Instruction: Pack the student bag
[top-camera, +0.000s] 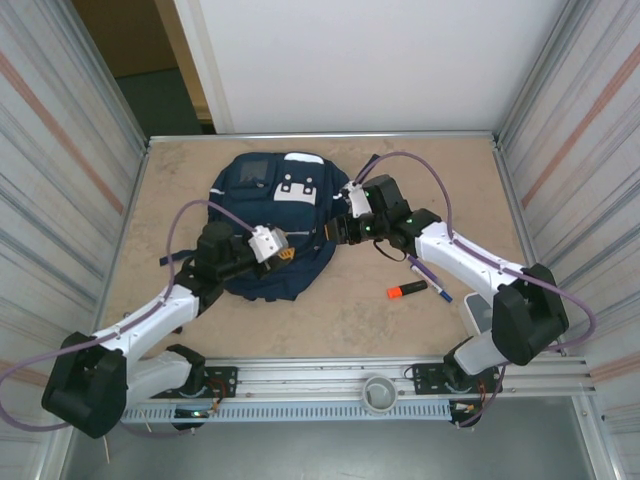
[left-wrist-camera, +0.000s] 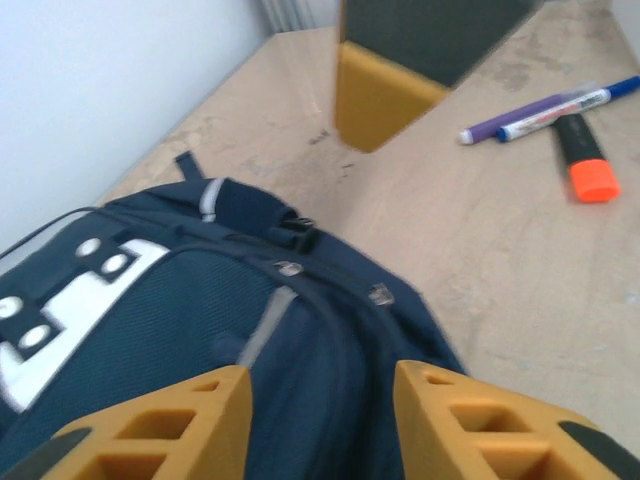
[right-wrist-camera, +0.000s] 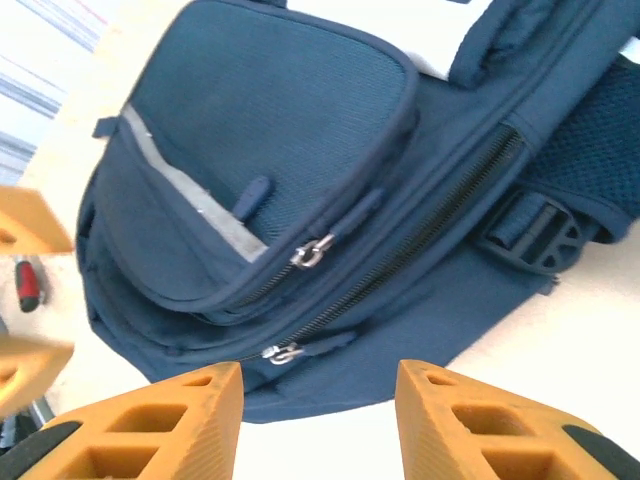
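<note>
Jaws of the left gripper (left-wrist-camera: 320, 425) and right gripper (right-wrist-camera: 320, 420) stand partly apart, gripping nothing, both over the student bag's (top-camera: 245, 205) right side.

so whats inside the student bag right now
Nothing inside shows. The student bag lies on the table, and the two zips in the right wrist view look closed, so its navy fabric hides any contents.
</note>
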